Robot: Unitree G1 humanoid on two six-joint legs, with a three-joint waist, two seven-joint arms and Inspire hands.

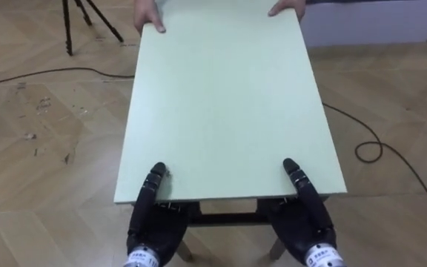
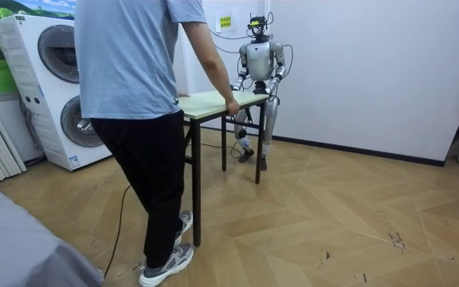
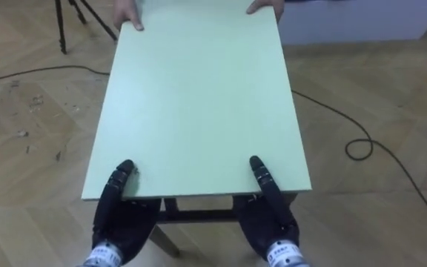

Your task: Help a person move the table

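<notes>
A pale green rectangular table [image 1: 228, 96] stretches away from me on dark legs. My left hand [image 1: 150, 222] and right hand [image 1: 306, 222] grip its near edge, each with the thumb laid on top and the fingers hidden below. At the far edge a person's two hands [image 1: 150, 16] hold the corners. In the room view the person [image 2: 142, 119] stands at one end of the table [image 2: 213, 100], and I stand upright at the other end, near the white wall.
A black tripod [image 1: 80, 18] stands at the far left on the wooden floor. A dark cable [image 1: 369, 148] loops across the floor on the right. A pale bed [image 1: 369, 22] sits at the far right. Stacked washing machines [image 2: 54, 88] stand behind the person.
</notes>
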